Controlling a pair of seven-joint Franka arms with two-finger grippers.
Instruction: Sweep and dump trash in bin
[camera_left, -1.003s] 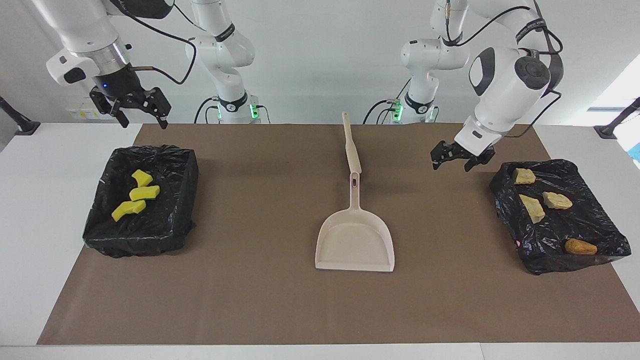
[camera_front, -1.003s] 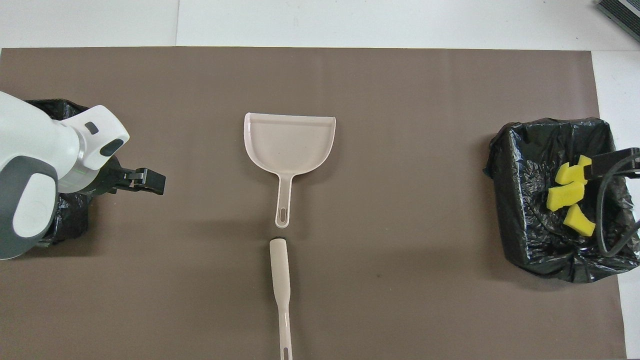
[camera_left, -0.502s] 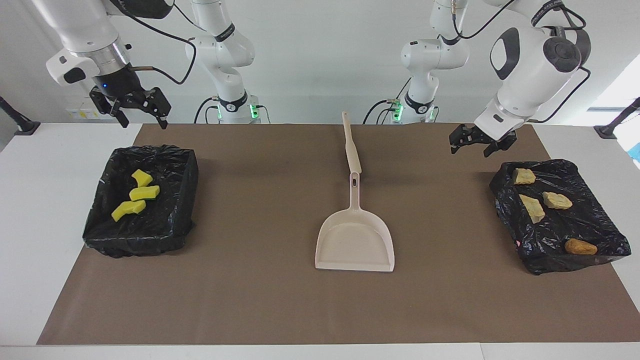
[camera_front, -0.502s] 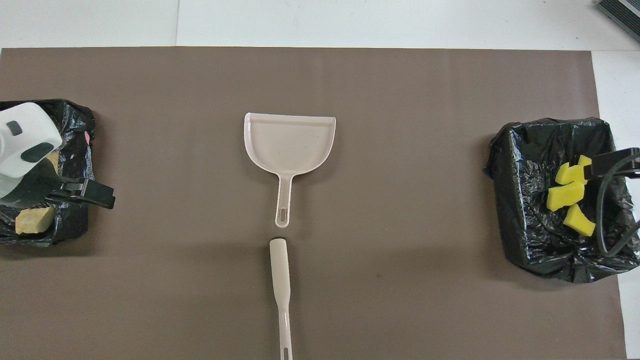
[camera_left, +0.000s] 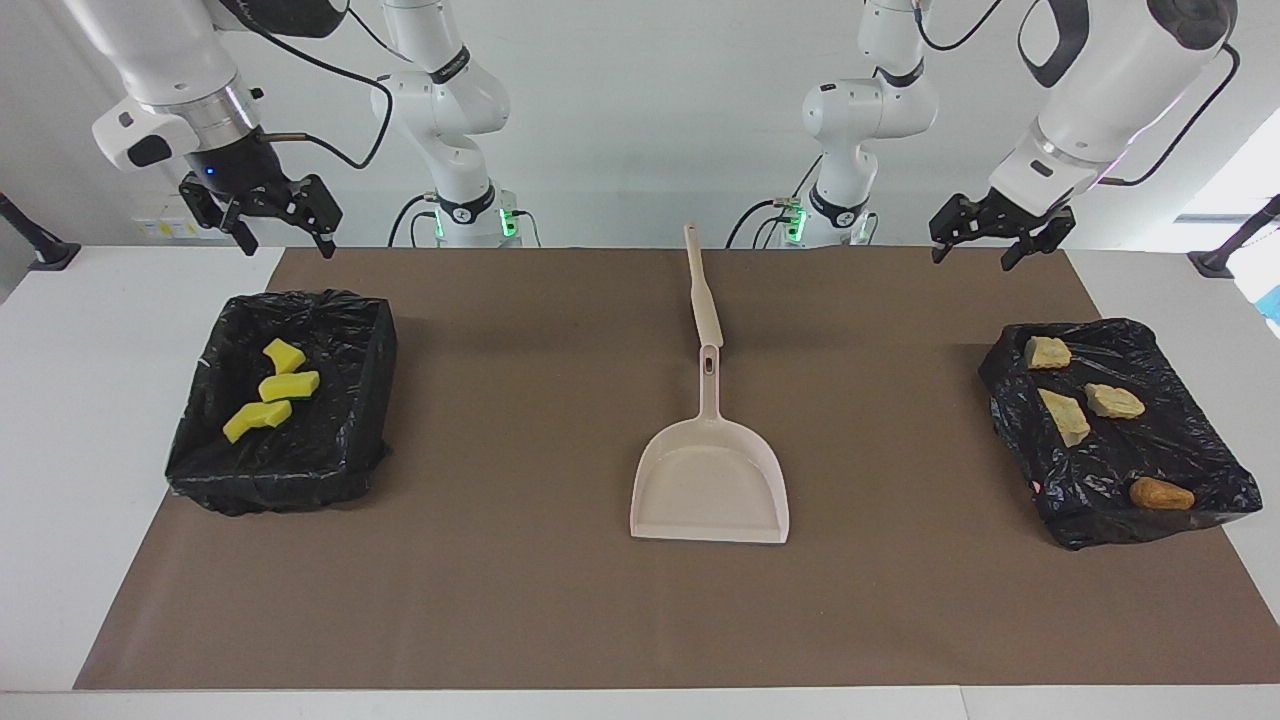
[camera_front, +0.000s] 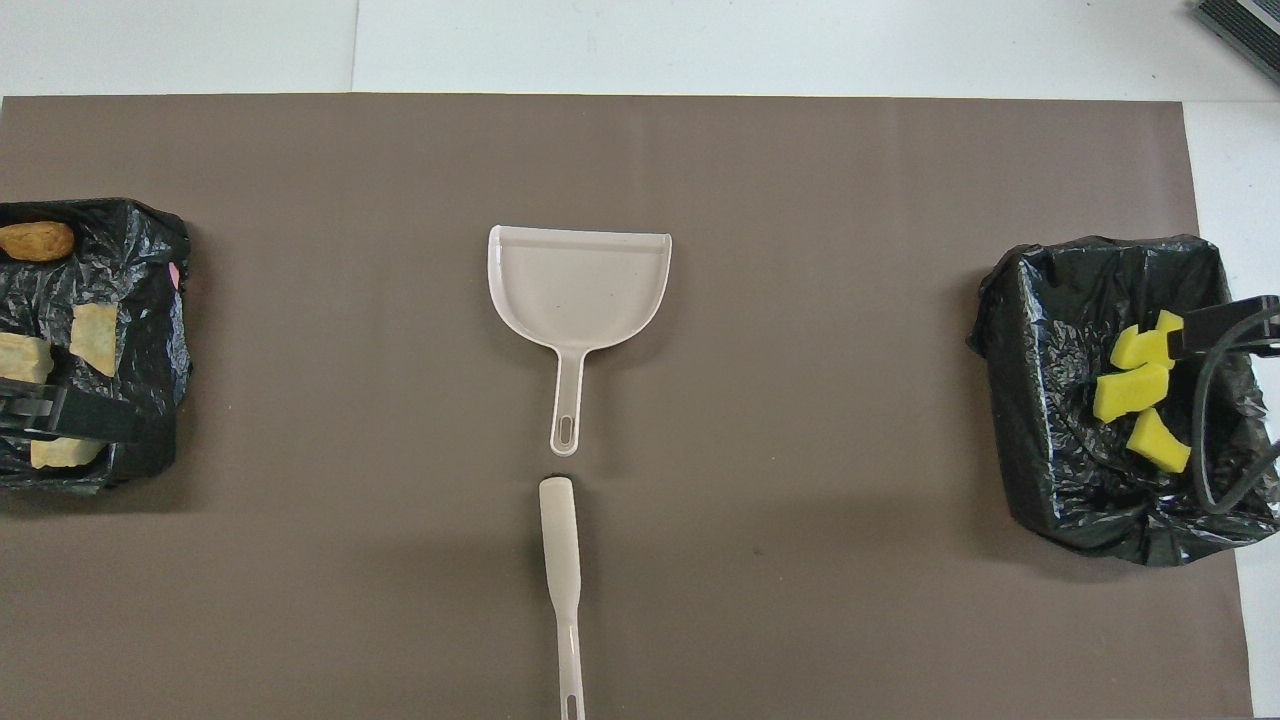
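Observation:
Three yellow sponge pieces (camera_left: 272, 386) (camera_front: 1135, 385) lie in a black-lined bin (camera_left: 300, 470) (camera_front: 1040, 400) at the right arm's end. Three tan chunks (camera_left: 1062, 415) (camera_front: 95, 335) and an orange-brown lump (camera_left: 1160, 492) (camera_front: 35, 240) lie in a second black-lined bin (camera_left: 1100, 500) (camera_front: 150, 290) at the left arm's end. My right gripper (camera_left: 283, 228) hangs open and empty, high over its bin's robot-side edge. My left gripper (camera_left: 990, 240) hangs open and empty, high over the robot-side edge of the tan chunks' bin; one finger (camera_front: 70, 420) shows in the overhead view.
A beige dustpan (camera_left: 710, 480) (camera_front: 580, 285) lies mid-table on the brown mat (camera_left: 500, 580), handle toward the robots. A beige brush handle (camera_left: 700, 300) (camera_front: 560, 560) lies in line with it, nearer to the robots. No scraps lie on the mat.
My left gripper has risen and swung from beside the tan chunks' bin toward the left arm's end, uncovering the bin in the overhead view. The right arm has not moved.

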